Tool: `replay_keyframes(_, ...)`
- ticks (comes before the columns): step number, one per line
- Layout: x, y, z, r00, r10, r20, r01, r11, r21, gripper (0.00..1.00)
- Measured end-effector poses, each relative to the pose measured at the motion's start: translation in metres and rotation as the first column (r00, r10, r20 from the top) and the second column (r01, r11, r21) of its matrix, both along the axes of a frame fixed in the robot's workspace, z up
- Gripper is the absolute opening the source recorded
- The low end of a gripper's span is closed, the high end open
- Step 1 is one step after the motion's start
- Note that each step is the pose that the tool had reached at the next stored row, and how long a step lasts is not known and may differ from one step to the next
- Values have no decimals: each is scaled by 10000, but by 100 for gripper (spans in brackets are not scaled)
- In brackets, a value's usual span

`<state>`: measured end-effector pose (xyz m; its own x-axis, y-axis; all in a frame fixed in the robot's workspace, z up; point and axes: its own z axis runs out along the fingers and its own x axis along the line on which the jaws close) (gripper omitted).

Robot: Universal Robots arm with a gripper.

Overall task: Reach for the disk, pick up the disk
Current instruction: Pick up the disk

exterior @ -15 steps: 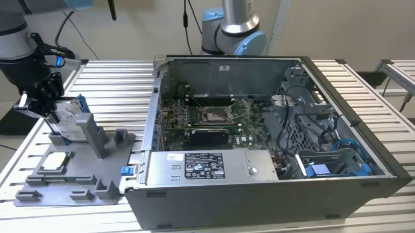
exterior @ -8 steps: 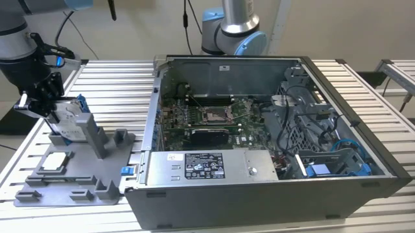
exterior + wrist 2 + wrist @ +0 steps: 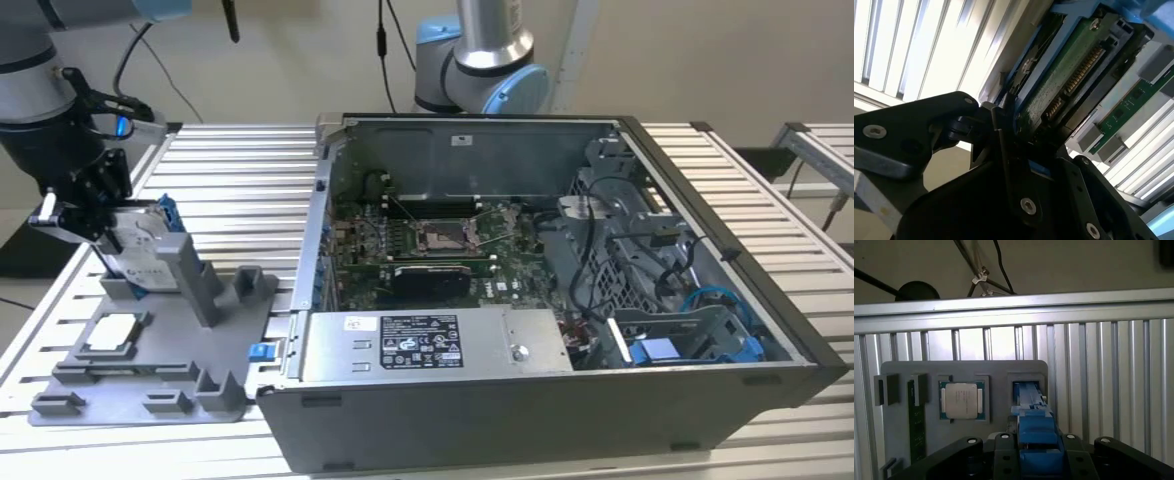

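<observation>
exterior view: black two-finger gripper on the arm at the view's left, right at the disk, a rectangular silver-grey metal hard drive with a white label and blue plastic side rails. the disk stands upright on edge at the far end of the flat grey plastic fixture tray, beside the tray's tall grey post. a small square silver chip lies in its pocket nearer the camera. the open grey metal computer case sits well apart, toward the view's right.

first wrist view: blue rail of the disk sits between the dark fingers, which press on both sides.

second wrist view: green circuit-board face of the disk sits against a finger.

judgement: the reach is done and the jaws look clamped on the disk. the lift is not confirmed; cannot tell whether its lower edge is clear of the tray slot.
</observation>
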<state>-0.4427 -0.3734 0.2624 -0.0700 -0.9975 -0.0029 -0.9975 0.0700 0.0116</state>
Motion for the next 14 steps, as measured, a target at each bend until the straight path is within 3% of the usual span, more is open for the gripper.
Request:
replay_keyframes(6, 0, 0, 31, 10000, -1, -2, 1, 10000, -1, 0)
replay_keyframes(14, 0, 0, 161, 10000, 0, -1, 0, 10000, -1, 0)
